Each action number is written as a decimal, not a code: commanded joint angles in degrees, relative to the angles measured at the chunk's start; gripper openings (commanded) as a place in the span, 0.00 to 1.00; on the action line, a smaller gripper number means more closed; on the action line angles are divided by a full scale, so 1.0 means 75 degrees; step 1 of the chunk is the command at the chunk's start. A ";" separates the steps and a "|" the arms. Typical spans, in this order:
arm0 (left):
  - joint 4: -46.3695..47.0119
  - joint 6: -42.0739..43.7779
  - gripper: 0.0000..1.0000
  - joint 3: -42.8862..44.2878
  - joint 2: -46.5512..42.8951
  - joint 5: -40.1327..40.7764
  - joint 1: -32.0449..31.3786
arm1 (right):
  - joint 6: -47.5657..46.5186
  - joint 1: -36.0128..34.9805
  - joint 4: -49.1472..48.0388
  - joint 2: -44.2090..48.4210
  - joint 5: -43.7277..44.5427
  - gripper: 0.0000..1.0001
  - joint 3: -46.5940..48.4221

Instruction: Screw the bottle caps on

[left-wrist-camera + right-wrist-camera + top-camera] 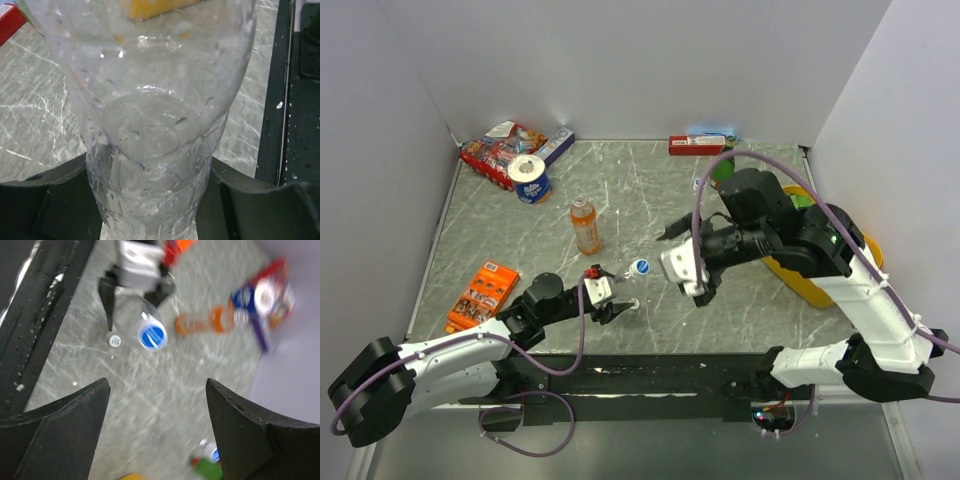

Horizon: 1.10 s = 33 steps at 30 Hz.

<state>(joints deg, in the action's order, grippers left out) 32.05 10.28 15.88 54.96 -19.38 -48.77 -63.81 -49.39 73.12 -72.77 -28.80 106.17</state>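
My left tool (pixel 612 306) is full. The clear bottle (pixel 155 150) fills the gap between its fingers and pokes out toward my right tool (pixel 156 385). Its blue cap (pixel 640 267) is right in front of that tool, whose fingers are spread wide with open room between them. A white cap (pixel 634 303) lies just beside my left tool. The orange bottle (pixel 585 225) stands alone with bare table (pixel 520 240) all around it. A tape roll (pixel 530 180) and snack packs (pixel 500 152) crowd the far left corner. An orange box (pixel 482 293) sits by the left edge.
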 commanded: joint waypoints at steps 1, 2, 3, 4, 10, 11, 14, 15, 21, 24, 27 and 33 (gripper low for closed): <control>-0.0219 0.0375 0.01 0.0461 -0.0027 -0.0534 0.0011 | -0.2131 -0.0480 0.0303 0.0117 -0.0461 0.80 -0.0362; -0.0265 0.0445 0.01 0.0473 -0.0027 -0.0545 0.0011 | -0.2260 -0.0505 0.0386 0.0105 -0.0589 0.79 -0.0375; -0.0278 0.0468 0.01 0.0484 -0.0027 -0.0580 0.0011 | -0.2435 -0.0528 0.0468 0.0071 -0.0625 0.78 -0.0410; -0.0278 0.0503 0.01 0.0508 -0.0027 -0.0615 0.0011 | -0.2495 -0.0598 0.0504 0.0047 -0.0625 0.76 -0.0538; -0.0383 0.0808 0.01 0.0636 0.0031 -0.0768 -0.0001 | -0.2472 -0.0739 -0.0081 -0.0035 -0.0449 0.72 -0.0902; -0.0395 0.0855 0.01 0.0648 0.0031 -0.0791 0.0011 | -0.2472 -0.0739 -0.0116 -0.0070 -0.0450 0.72 -0.0902; -0.0500 0.0925 0.01 0.0719 0.0020 -0.0873 0.0011 | -0.2473 -0.0774 -0.0081 -0.0223 -0.0543 0.70 -0.0797; -0.0535 0.0937 0.01 0.0719 0.0020 -0.0874 0.0011 | -0.2461 -0.0786 -0.0093 -0.0281 -0.0578 0.68 -0.0785; -0.0547 0.0926 0.01 0.0730 -0.0051 -0.0897 0.0011 | -0.2566 -0.0880 -0.0047 -0.0375 -0.0544 0.64 -0.0867; -0.0547 0.0914 0.01 0.0719 -0.0086 -0.0897 0.0011 | -0.2613 -0.0880 -0.0023 -0.0445 -0.0520 0.61 -0.0832; -0.0512 0.0891 0.01 0.0707 -0.0109 -0.0897 -0.0001 | -0.2695 -0.0880 -0.0047 -0.0504 -0.0461 0.58 -0.0832; -0.0418 0.0902 0.01 0.0684 -0.0121 -0.0909 0.0011 | -0.2812 -0.0880 -0.0046 -0.0574 -0.0403 0.56 -0.0890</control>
<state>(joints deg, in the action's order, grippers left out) 26.44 16.01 19.00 54.96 -24.38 -48.77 -83.68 -55.53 73.78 -76.53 -31.53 99.22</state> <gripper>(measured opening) 0.613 0.567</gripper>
